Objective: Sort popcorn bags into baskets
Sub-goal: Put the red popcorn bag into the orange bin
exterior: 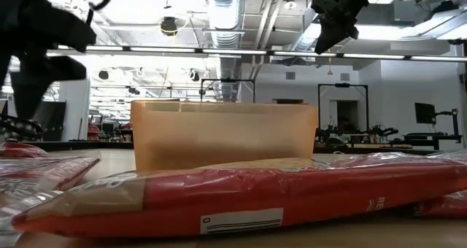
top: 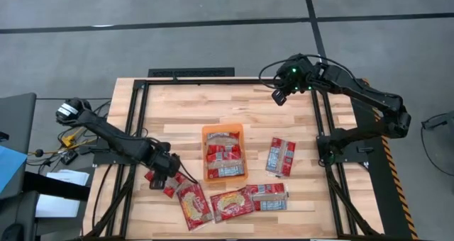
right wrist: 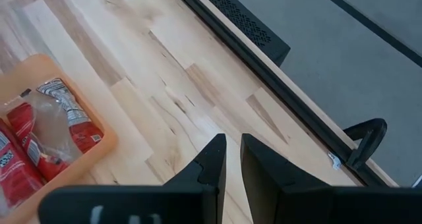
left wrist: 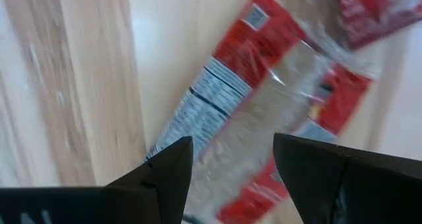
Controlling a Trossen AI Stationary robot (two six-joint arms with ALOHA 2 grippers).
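Note:
The orange basket [top: 224, 133] stands mid-table and holds several red popcorn bags [top: 223, 159]. More bags lie flat on the wood: one to the basket's right [top: 281, 157] and three along the near edge [top: 268, 196] [top: 230, 203] [top: 193, 205]. My left gripper [top: 162, 171] [left wrist: 231, 165] is open, low over another bag [left wrist: 264, 99] at the basket's near left. Its fingers stand on either side of the bag's clear middle, and I see no touch. My right gripper [top: 279, 96] [right wrist: 233, 159] is shut and empty, raised over the table's far right part.
A black metal frame [top: 190, 74] borders the table's far edge and sides. Bare wood lies between the basket and the far edge [right wrist: 165, 85]. In the low view a bag [exterior: 255, 197] lies across the foreground in front of the basket [exterior: 222, 135].

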